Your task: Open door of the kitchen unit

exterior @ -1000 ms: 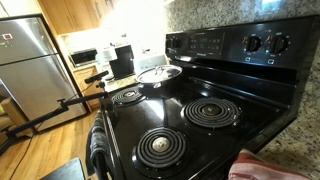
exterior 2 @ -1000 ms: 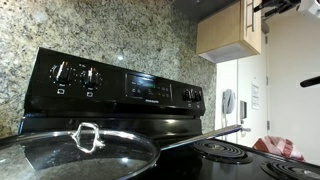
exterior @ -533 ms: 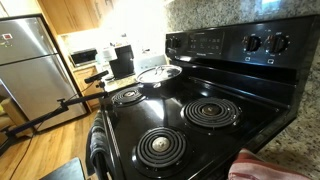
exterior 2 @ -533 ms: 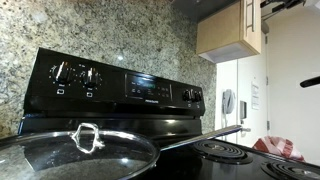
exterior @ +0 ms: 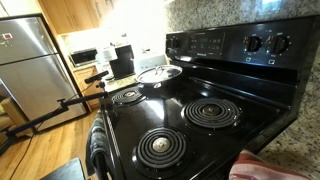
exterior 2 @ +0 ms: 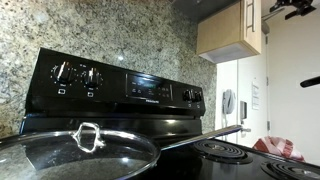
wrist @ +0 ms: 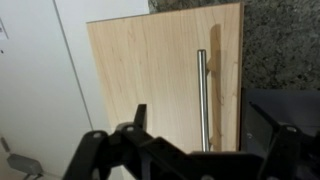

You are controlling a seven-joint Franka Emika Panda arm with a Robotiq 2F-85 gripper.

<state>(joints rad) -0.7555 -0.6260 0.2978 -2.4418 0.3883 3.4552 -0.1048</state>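
Note:
The kitchen unit is a light wood wall cabinet point(exterior 2: 230, 30) above and beyond the black stove. Its door point(wrist: 140, 70) fills the wrist view and is shut, with a vertical metal bar handle point(wrist: 201, 90) near its right edge. My gripper point(wrist: 196, 135) faces the door with its jaws open and nothing between them, and the handle's lower end lies in line with the gap. In an exterior view the gripper point(exterior 2: 292, 8) hangs high up, just to the side of the cabinet. I cannot tell how far it stands from the door.
A black electric stove point(exterior: 185, 115) with coil burners lies below. A glass pan lid point(exterior 2: 80, 150) sits on it, and a red cloth point(exterior 2: 280, 147) lies on the counter. The wall behind is granite point(exterior 2: 100, 35). A steel fridge point(exterior: 30, 65) stands across the room.
In the exterior view that shows it, the gripper has shifted slightly beside the cabinet's top. The jaws stay open and the door has not moved.

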